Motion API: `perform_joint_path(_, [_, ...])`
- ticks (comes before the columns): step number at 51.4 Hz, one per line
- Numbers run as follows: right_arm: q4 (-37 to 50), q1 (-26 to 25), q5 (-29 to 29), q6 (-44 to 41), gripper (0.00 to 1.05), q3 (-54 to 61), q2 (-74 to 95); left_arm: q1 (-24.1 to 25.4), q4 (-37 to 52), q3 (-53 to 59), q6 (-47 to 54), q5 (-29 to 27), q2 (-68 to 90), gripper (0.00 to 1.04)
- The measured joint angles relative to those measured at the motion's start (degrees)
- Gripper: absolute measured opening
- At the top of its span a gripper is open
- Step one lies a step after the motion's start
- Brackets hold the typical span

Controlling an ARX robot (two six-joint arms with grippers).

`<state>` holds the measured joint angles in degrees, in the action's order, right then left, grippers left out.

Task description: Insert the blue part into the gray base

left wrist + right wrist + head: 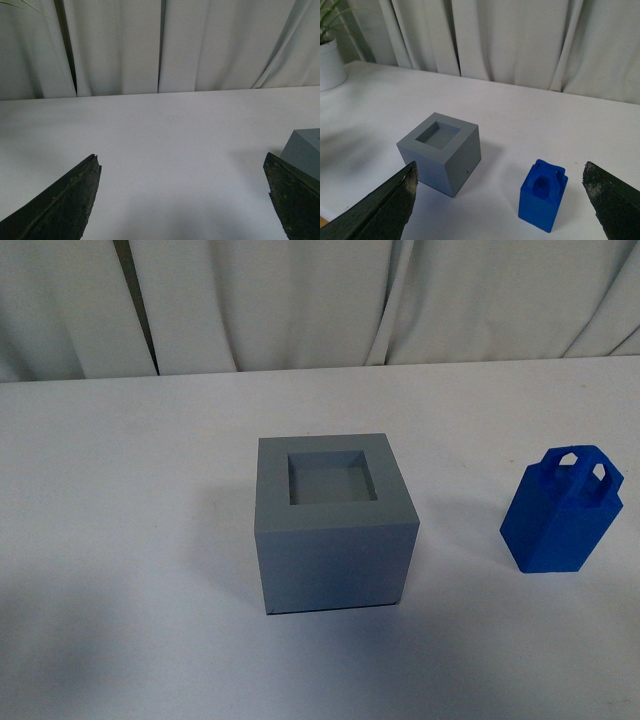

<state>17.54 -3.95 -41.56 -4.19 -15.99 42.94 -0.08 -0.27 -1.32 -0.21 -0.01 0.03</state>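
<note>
The gray base (335, 525) stands mid-table, its square recess facing up and empty. The blue part (560, 513) stands upright to its right, apart from it, looped handles on top. Neither arm shows in the front view. In the right wrist view my right gripper (500, 172) is open and empty, above the table; the blue part (542, 197) lies between its spread fingers (612, 200) and beyond them, the gray base (442, 150) toward the other finger. My left gripper (182, 165) is open and empty over bare table, with a corner of the gray base (306, 150) just behind one finger (295, 200).
The white table (120, 490) runs back to a pale curtain (300, 300). A white plant pot (330, 62) stands at the table's far corner in the right wrist view.
</note>
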Motion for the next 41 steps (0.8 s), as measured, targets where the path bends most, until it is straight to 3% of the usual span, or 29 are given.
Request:
perform_joint_path(8, [-11.5,4.6,1.2,-10.9,0.97,-13.6,13.1,0.0,0.0,0.0,0.0,0.0,0.0,0.99])
perform_joint_path(24, [-35.4,8.3,3.3,-34.2,0.97,-33.9,28.8,0.0,0.0,0.0,0.0,0.0,0.0,0.99])
perform_joint_path(29, [-47.4,9.6,5.9,-45.4,0.97,-42.3,35.1,0.0,0.0,0.0,0.0,0.0,0.0,0.99])
perform_joint_path(41, [-60.3,11.3,13.0,-61.7,0.97,-53.6,45.7,0.0,0.0,0.0,0.0,0.0,0.0,0.99])
